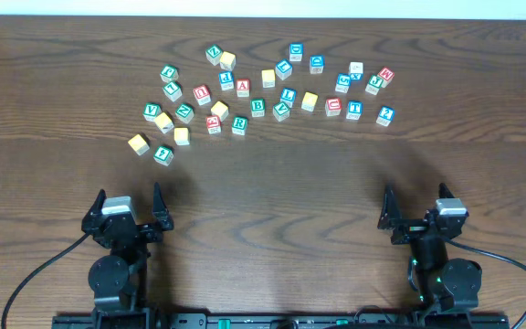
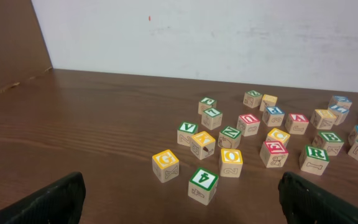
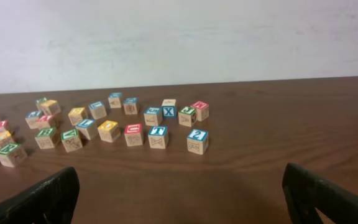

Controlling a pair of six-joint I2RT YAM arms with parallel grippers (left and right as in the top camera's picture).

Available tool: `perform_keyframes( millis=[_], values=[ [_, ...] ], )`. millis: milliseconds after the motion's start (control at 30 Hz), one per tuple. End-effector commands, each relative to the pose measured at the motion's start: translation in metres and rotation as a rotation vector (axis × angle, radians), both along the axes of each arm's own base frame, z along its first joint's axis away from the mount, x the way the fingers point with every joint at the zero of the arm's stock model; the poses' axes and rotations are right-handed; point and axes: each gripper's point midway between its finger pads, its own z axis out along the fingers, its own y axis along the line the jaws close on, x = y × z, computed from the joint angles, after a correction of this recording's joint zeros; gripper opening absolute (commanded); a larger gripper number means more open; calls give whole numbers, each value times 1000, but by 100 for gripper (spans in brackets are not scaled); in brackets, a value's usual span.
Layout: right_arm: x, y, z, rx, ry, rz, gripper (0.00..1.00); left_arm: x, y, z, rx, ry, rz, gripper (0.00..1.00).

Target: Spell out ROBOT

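Note:
Small wooden letter cubes lie scattered across the far half of the table. The green R cube (image 1: 238, 125) (image 2: 316, 158) sits near the green B cube (image 1: 257, 107). The blue T cube (image 1: 354, 110) (image 3: 158, 136) lies further right. A yellow cube printed O (image 1: 182, 136) (image 2: 231, 163) is at the left, and another yellow-topped cube (image 1: 310, 100) (image 3: 109, 130) sits mid-right. My left gripper (image 1: 128, 197) (image 2: 179, 202) and right gripper (image 1: 416, 203) (image 3: 179, 199) both stand open and empty near the front edge, well short of the cubes.
A green 4 cube (image 2: 203, 185) and a yellow G cube (image 2: 165, 165) lie closest to the left gripper. A blue 2 cube (image 3: 197, 140) is closest to the right one. A red A cube (image 1: 242, 88) sits mid-cluster. A white wall backs the table.

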Motion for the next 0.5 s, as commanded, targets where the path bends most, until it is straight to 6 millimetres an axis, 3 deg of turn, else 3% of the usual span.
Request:
perform_keyframes(
  millis=[0,467],
  values=[
    [0,-1,2,-2,-12,-7,99,-1,0,-18,4,52,3,98],
    [-2,5,13,1,-36,31,99,2,0,-8,3,90,3,98]
  ],
)
